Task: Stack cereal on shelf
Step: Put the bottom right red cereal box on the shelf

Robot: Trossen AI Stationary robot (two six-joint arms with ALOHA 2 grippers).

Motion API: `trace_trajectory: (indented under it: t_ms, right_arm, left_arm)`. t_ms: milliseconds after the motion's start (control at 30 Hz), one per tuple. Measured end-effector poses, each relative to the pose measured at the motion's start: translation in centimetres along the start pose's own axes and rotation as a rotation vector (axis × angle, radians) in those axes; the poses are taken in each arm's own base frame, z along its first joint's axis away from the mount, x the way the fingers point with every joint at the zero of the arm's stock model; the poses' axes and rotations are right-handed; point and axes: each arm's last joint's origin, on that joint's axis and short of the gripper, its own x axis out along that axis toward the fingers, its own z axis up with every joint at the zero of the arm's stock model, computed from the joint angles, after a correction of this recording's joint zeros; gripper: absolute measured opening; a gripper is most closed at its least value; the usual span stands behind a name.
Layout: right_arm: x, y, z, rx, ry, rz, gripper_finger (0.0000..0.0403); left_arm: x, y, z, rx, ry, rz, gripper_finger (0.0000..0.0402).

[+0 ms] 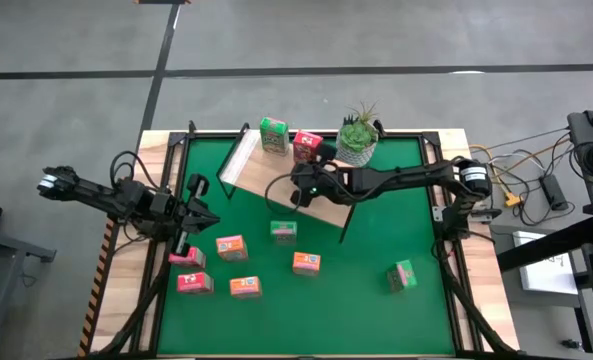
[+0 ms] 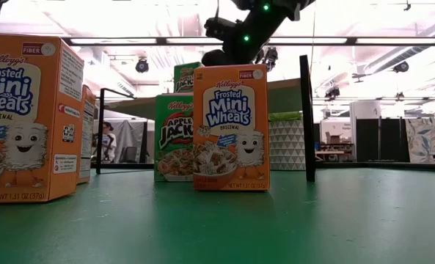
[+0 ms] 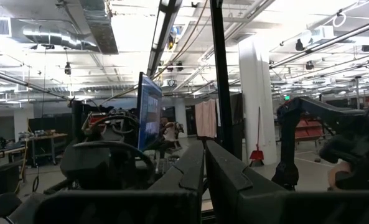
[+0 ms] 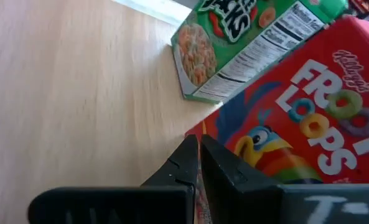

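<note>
Nearest in the low view, at the left edge, stands an orange Kellogg's Frosted Mini Wheats box (image 2: pixel 28 117), marked "Original" with a red "Fiber" tag. Farther in on the green table mat (image 2: pixel 276 220) a second Frosted Mini Wheats box (image 2: pixel 231 128) stands upright, with a green Apple Jacks box (image 2: pixel 173 136) just behind it. In the high view more pink-red, orange and green boxes lie scattered over the mat's near half. The left gripper (image 1: pixel 198 217) rests at the mat's left side, its fingers pressed together on nothing. Beyond, the right gripper (image 4: pixel 198 163), fingers closed and empty, hovers over the light-wood shelf (image 4: pixel 66 93) against a red Froot Loops box (image 4: pixel 296 130); another Apple Jacks box (image 4: pixel 246 43) stands past it, at the shelf's left end.
</note>
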Motion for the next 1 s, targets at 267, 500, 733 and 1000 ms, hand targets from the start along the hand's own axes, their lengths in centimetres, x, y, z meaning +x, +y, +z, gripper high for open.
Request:
trace_trajectory:
  t_ms: [267,500,733,1000]
  right_arm:
    - [0.6,-0.7,-0.5,-0.008,0.036,-0.014,0.0009]
    - [0.9,-1.0,-0.6,-0.012,0.053,-0.019,0.0009]
    - [0.8,-1.0,-0.8,-0.026,0.069,-0.015,0.0009]
    - [0.8,-0.9,-1.2,-0.048,0.098,-0.011,0.0009]
  left_arm:
    - [0.0,0.0,0.0,-0.001,-0.003,0.0,0.0]
    - [0.0,0.0,0.1,-0.001,-0.003,0.0,0.0]
    - [0.0,0.0,0.1,0.0,-0.003,0.0,0.0]
    - [0.0,0.0,0.1,-0.001,-0.004,0.0,0.0]
